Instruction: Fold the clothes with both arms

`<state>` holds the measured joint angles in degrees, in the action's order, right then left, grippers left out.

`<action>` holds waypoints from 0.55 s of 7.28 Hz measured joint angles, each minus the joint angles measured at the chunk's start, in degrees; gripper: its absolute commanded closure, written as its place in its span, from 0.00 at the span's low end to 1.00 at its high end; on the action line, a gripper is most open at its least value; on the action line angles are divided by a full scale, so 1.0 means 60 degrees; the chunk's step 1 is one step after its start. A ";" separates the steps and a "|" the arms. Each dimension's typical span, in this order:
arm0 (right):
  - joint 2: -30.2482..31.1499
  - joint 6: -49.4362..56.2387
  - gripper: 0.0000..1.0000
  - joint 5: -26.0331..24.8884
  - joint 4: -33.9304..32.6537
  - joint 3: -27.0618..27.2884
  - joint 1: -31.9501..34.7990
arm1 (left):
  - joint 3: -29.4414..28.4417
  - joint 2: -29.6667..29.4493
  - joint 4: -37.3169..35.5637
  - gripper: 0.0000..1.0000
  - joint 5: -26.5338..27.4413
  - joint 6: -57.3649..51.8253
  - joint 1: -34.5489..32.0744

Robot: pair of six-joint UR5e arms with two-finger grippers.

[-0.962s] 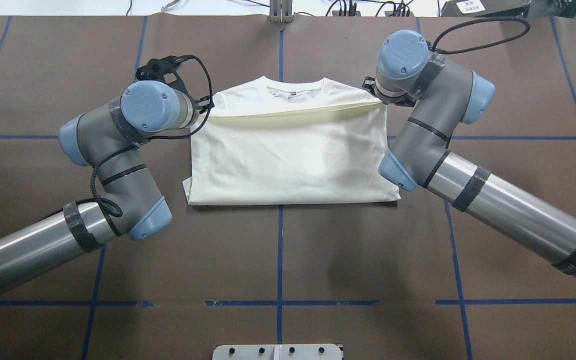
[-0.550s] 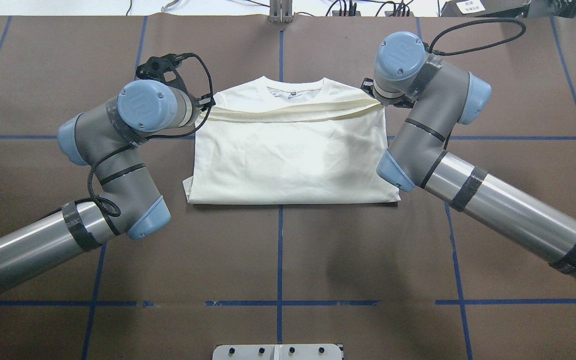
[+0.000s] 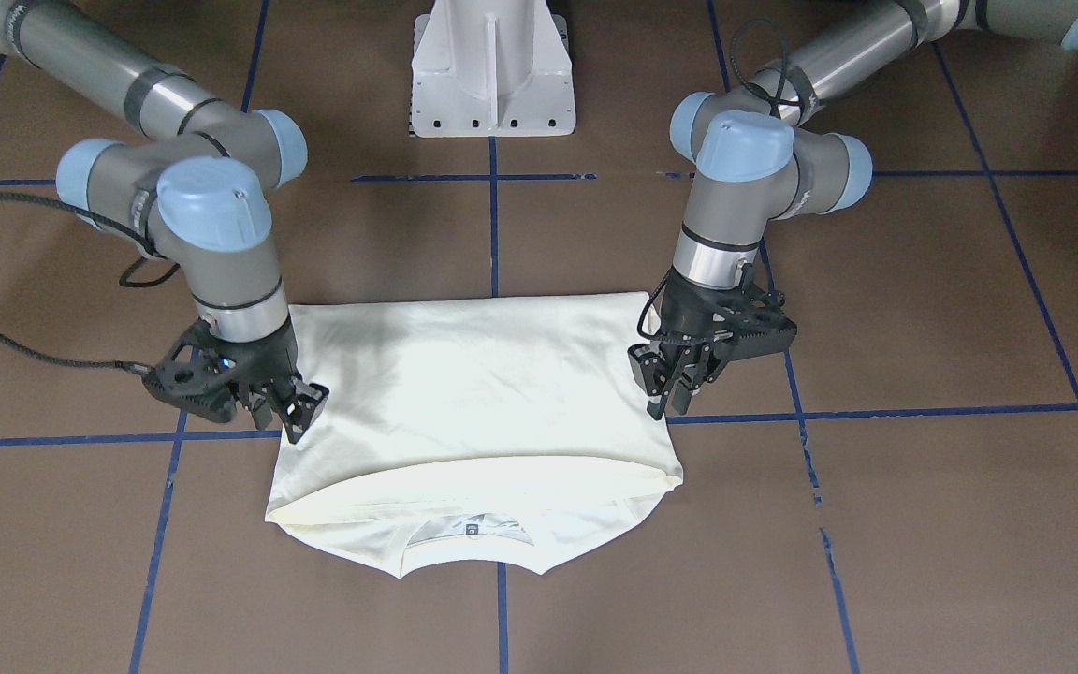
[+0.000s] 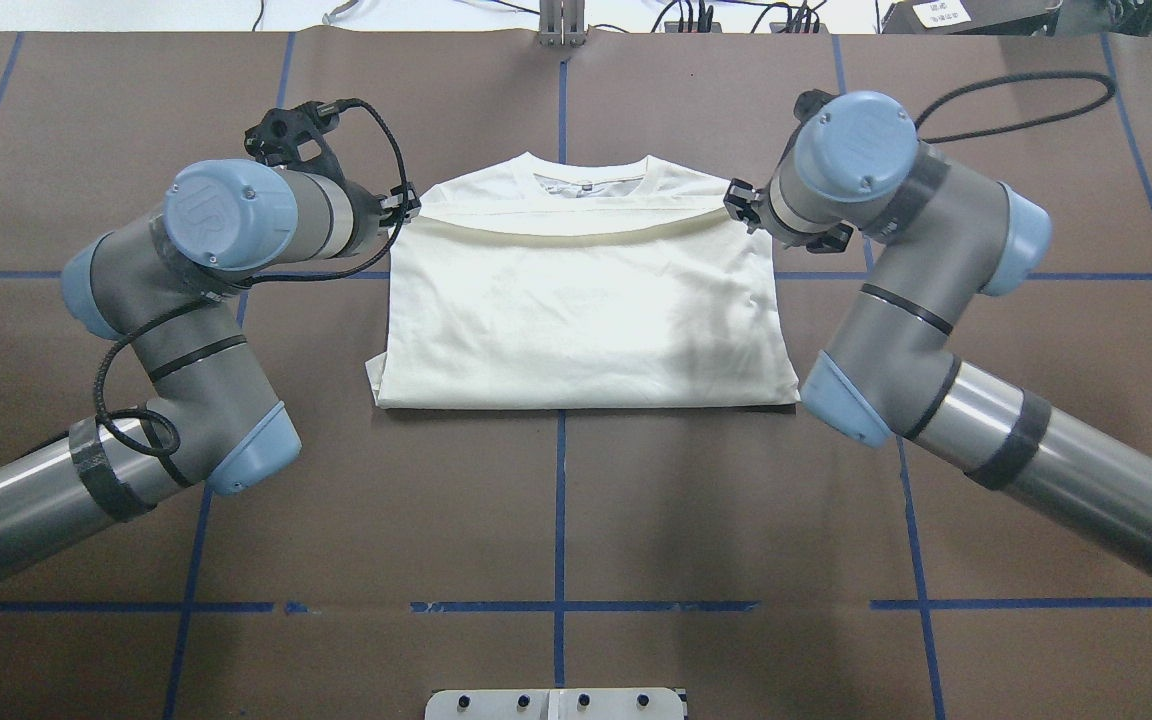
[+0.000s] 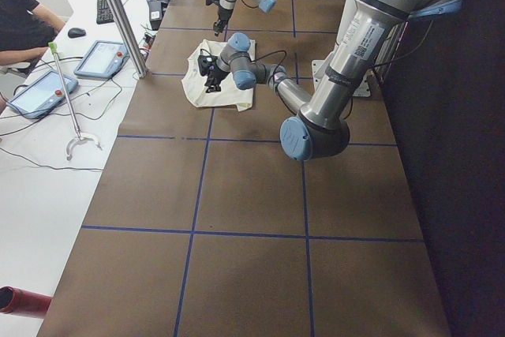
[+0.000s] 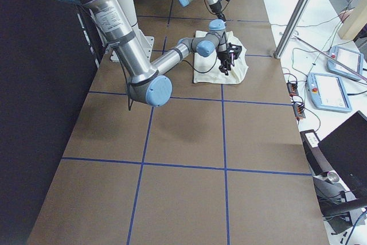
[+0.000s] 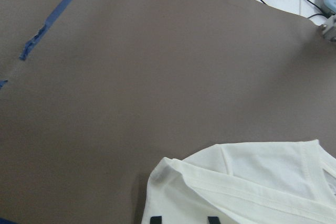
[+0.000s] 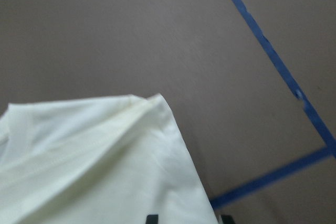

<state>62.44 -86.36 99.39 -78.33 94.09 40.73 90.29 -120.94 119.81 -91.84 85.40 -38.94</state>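
Since half a second ago, both grippers have begun to open and have been raised a little from the cloth. The brown table (image 4: 556,520), marked with a grid of blue tape lines, is seen under everything. The left arm (image 4: 216,250) and the right arm (image 4: 896,260) are bent inward towards the two upper corners of the garment. The cream-white T-shirt (image 4: 586,320) is found at the middle of the table, folded in half with its plain reverse upward; its hem is set just below the neckline (image 4: 586,182), which is turned away from the robot. A small print can be seen inside the neckline.

The left gripper (image 3: 673,404) is pointed down at one side edge of the folded shirt, and the right gripper (image 3: 303,412) at the opposite edge. In the left wrist view the black fingertips (image 7: 155,219) are shown apart over the cloth, and in the right wrist view the same is shown. No fabric is seen pinched in either.
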 measured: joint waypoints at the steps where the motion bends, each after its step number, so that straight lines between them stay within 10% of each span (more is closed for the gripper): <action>1: 0.0958 -0.0597 0.39 -0.0064 0.0013 0.0980 -0.0542 | 0.0186 0.0112 0.0033 0.54 -0.0109 0.0003 -0.0004; 4: 0.1906 -0.2214 0.41 -0.1030 0.0059 0.1739 -0.2044 | 0.0324 0.0186 0.0029 0.54 -0.0138 0.0005 0.0017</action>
<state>73.87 -99.65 93.21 -77.98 104.52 28.47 92.23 -119.83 119.98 -92.67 85.43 -38.84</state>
